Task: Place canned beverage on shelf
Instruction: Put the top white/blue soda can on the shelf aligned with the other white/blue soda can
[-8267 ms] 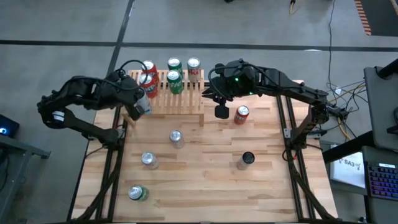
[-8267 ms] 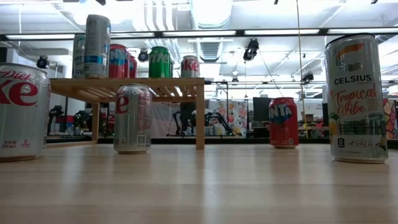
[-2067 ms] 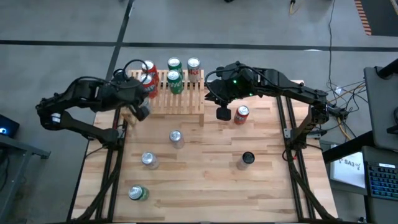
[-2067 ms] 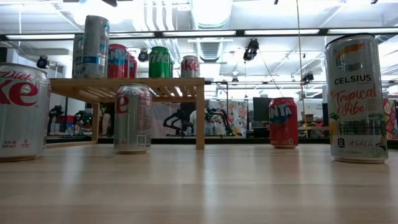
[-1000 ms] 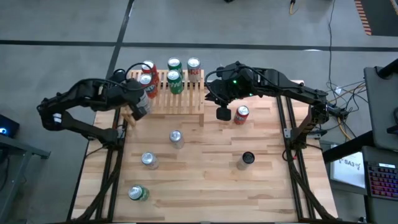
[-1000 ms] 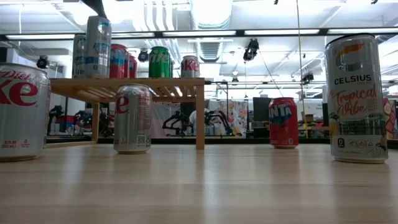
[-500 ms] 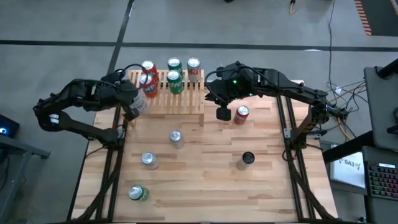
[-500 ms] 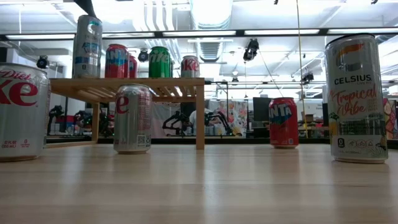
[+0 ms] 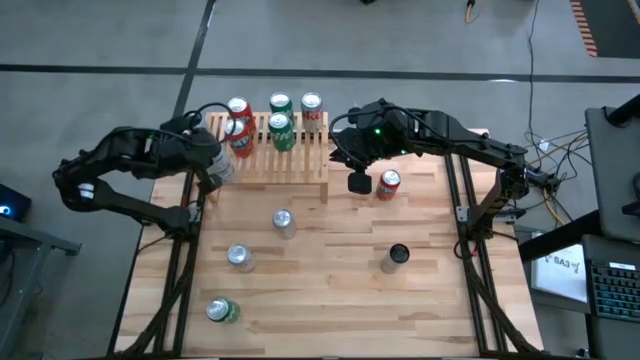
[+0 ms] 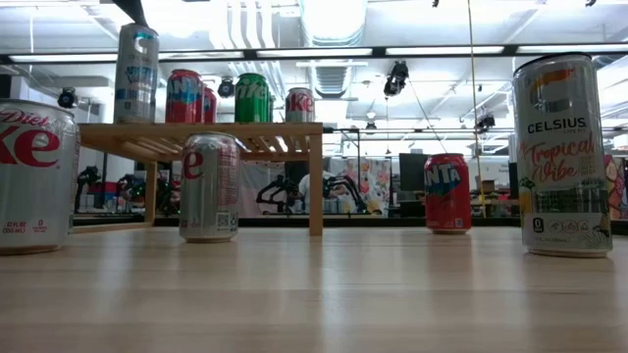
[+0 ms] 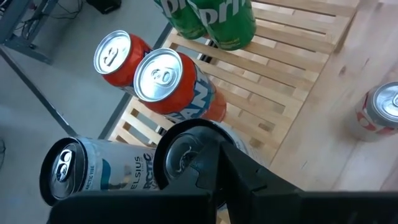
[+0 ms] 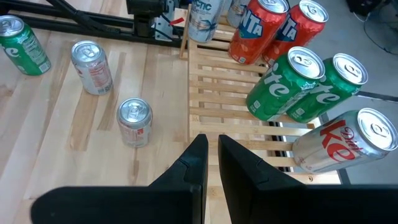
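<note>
The tall silver-and-blue canned beverage (image 10: 136, 74) stands upright on the near-left corner of the low light-wood slatted shelf (image 9: 290, 160), at the far-left part of the pale wooden table (image 9: 330, 290). Just beside it on the slats stand 2 orange-red soda cans (image 9: 238, 128), then 2 green soda cans (image 9: 281, 118) and 1 silver-and-red cola can (image 9: 312, 108) farther right (7 cans on the shelf in all, counting a second tall silver-and-blue can).

The left end effector (image 9: 213, 168) hangs at the shelf's left edge, its fingers together; in the left wrist view it sits just above and beside the tall can's side, and the views do not settle whether it touches the can.

The right end effector (image 9: 356, 182) hovers off the shelf's right end with its fingers together on nothing, next to a short red soda can (image 9: 389, 182) on the table.

Nearer on the table stand 2 silver cola cans (image 9: 284, 221), a green can (image 9: 222, 310) at the front left and a tall black-topped can (image 9: 397, 256) at the right.
</note>
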`<action>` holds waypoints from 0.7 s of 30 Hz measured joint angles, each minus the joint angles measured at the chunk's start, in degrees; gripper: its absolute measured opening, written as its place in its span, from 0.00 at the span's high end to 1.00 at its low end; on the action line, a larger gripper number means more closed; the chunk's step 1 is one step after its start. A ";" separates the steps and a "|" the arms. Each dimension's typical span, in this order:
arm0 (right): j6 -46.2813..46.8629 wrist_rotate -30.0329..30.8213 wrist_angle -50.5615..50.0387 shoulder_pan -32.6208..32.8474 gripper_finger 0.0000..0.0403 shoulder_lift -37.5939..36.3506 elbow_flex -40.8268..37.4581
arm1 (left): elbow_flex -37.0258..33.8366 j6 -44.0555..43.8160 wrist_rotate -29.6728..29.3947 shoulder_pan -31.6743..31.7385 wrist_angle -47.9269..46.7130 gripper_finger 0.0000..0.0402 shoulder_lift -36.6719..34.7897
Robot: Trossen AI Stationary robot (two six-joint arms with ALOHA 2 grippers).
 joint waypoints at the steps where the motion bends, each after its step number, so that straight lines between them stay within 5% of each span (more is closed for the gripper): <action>1: -0.01 0.00 0.00 0.02 0.93 0.00 0.00 | 0.00 0.00 -0.11 0.00 0.08 1.00 0.15; 13: 0.42 0.00 -0.02 0.01 0.93 0.00 0.00 | 0.36 -2.76 -1.85 0.02 0.78 1.00 -0.08; 21: -0.02 0.00 -0.04 0.02 0.93 0.00 0.00 | 4.04 -8.21 10.69 -0.02 6.44 1.00 0.89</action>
